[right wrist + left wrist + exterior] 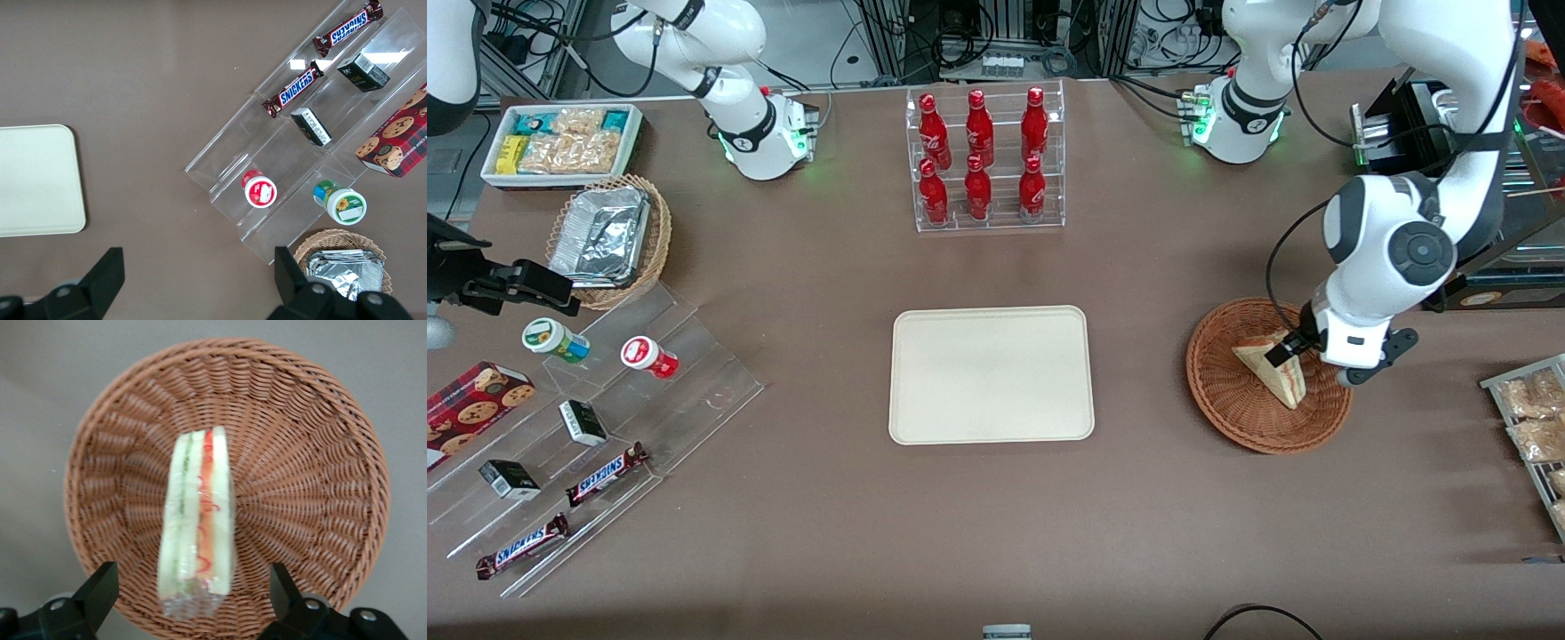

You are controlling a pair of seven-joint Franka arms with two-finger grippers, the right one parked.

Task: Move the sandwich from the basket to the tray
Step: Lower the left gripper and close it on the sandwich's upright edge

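Note:
The sandwich [1278, 373], a wrapped white-bread wedge with red-orange and green filling, stands on edge in the reddish-brown wicker basket [1227, 404]. My left gripper [1288, 348] is low over the basket with its fingers open. In the left wrist view the sandwich [198, 520] lies in the basket [313, 487] in the gap between the two fingers, and the gripper [191, 587] is spread wide, one finger [100, 587] on each side, neither touching it. The cream tray [991, 373] lies empty at the table's middle, beside the basket toward the parked arm's end; it also shows in the right wrist view [37, 180].
A clear rack of red bottles [984, 160] stands farther from the camera than the tray. A clear stepped shelf [596, 427] with candy bars and small tubs, a tan basket of foil containers [609, 236] and a white snack bin [560, 142] lie toward the parked arm's end. A snack rack [1534, 427] sits at the working arm's end.

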